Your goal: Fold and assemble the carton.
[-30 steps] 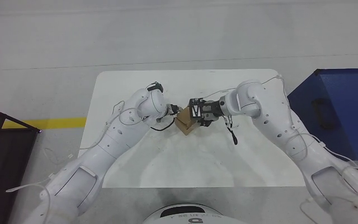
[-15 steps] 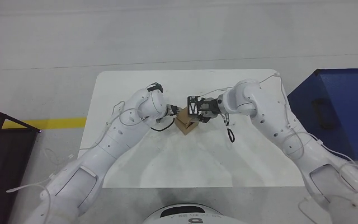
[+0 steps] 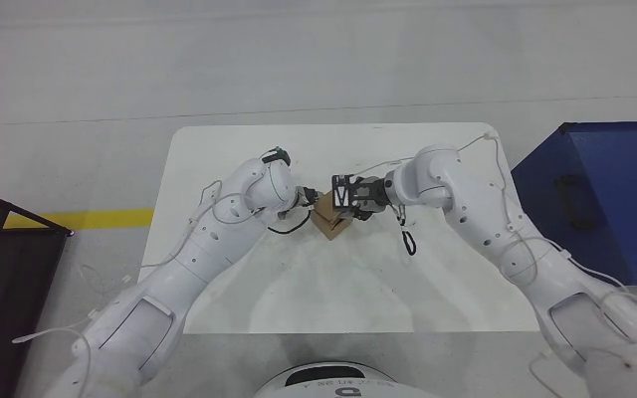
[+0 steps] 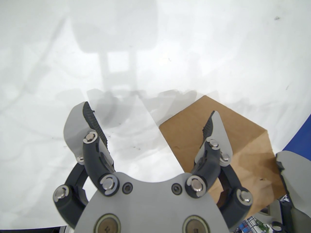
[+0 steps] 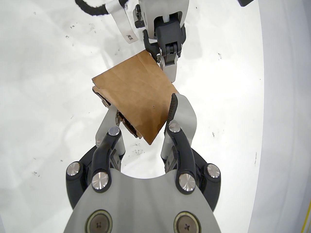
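- Your right gripper, half open, clamps a corner of the carton between its fingers.
- Your left gripper gapes wide, empty, one fingertip against the carton.

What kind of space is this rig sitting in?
Probably an industrial or lab test floor, not a home: bare grey floor, a yellow marking stripe on it, and a blue container beside the lone white table holding the carton.
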Controlling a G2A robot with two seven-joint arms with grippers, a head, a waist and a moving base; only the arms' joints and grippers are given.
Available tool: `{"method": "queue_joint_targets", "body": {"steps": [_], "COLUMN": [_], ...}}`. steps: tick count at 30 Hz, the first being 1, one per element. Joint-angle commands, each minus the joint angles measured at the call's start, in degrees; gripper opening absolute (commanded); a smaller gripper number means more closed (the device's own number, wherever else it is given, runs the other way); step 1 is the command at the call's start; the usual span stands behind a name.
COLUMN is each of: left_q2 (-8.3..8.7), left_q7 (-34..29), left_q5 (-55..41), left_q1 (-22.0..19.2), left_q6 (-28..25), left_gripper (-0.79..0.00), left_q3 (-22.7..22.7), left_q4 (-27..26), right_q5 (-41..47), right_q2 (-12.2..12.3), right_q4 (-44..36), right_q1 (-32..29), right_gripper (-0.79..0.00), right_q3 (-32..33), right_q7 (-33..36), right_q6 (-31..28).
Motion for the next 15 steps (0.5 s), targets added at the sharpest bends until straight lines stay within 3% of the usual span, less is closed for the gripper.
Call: {"method": "queue_joint_targets", "body": {"steps": [1, 15], "left_q2": [-0.02, -0.23], "left_q7": [0.09, 0.28], "left_q5": [-0.04, -0.15], "left_q1": [0.07, 0.15], "left_q6": [0.02, -0.23], "left_gripper": [0.000, 0.000], "left_q3": [-0.13, -0.69], "left_q4": [0.11, 0.76], "right_q5": [-0.05, 4.75], "right_q2": [-0.01, 0.31], "right_q4": [-0.02, 1.56], "right_q1": [-0.06, 1.53], "right_gripper": [-0.372, -0.357], "right_q3": [-0.04, -2.76], "right_q7": [0.04, -1.82], "right_q6": [-0.23, -5.17]}}
